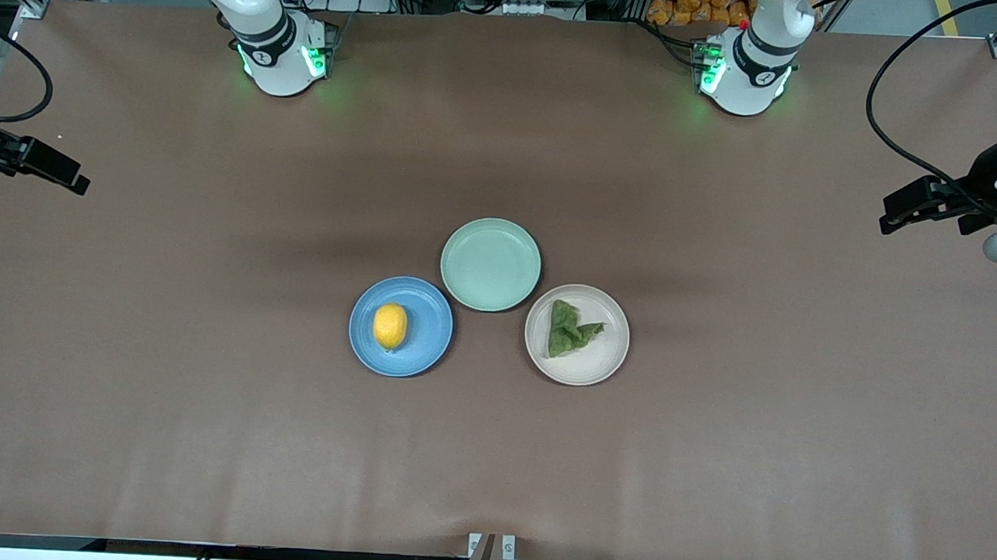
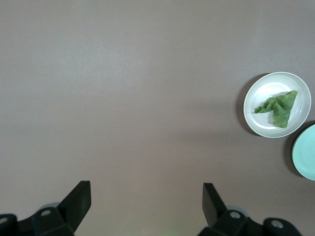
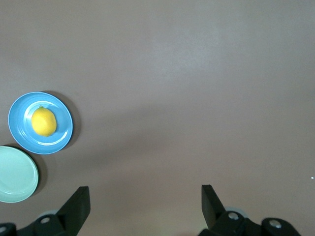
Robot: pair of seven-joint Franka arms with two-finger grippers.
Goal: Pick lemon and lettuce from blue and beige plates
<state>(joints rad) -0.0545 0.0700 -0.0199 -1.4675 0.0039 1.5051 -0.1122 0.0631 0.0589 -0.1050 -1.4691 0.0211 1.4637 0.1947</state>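
The lemon (image 1: 390, 325) lies on the blue plate (image 1: 427, 349), slightly toward the right arm's end of the plate's centre. Its long axis runs roughly toward and away from the front camera, and a small nub shows at one end in the right wrist view (image 3: 44, 121). The lettuce (image 1: 569, 328) lies on the beige plate (image 1: 596, 370). It is a crumpled, roughly triangular leaf: its broad body runs toward and away from the front camera, and one pointed tip reaches toward the left arm's end of the table. Its folds hide the underside, and the leaf's exact outline is hard to make out. The two plates sit near the middle of the table (image 1: 202, 401), the blue one toward the right arm's end, the beige one toward the left arm's end. A mint-green plate (image 1: 491, 264) sits between them, farther from the front camera, its rim touching or almost touching both. This plate is cut off at the edge in both wrist views. The left gripper (image 2: 146, 199) hangs over bare table at the left arm's end, well apart from the beige plate, fingers (image 2: 78, 199) spread wide with nothing between them. The right gripper (image 3: 145, 201) hangs over bare table at the right arm's end, well apart from the blue plate, fingers (image 3: 78, 202) likewise spread wide and holding nothing. In the front view both grippers are cut off at the frame edges.
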